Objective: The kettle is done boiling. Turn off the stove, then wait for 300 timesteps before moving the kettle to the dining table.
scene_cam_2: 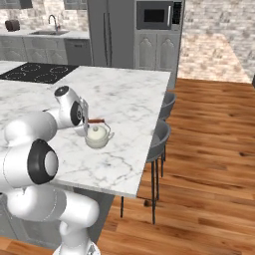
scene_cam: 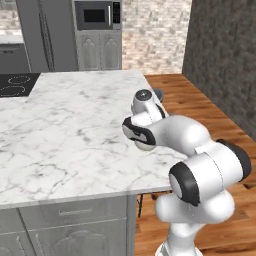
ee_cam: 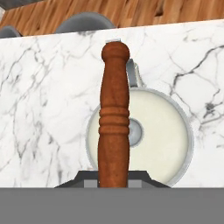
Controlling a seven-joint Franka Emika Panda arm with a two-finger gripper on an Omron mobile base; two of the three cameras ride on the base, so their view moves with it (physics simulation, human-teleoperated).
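- Near the dining table's right edge, the kettle is held just above the marble, with bare slab all round it.
- Grey stools are tucked under that edge; wood floor lies beyond.
- The stove is set at the far left corner.
- The gripper is closed on the kettle's brown handle, the arm bent low over the slab.

Kettle held above marble dining table

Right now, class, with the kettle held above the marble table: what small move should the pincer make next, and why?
Probably move down a little, still gripping: the kettle still hangs above the dining table, far from the stove, while the pincer is shut on its handle.
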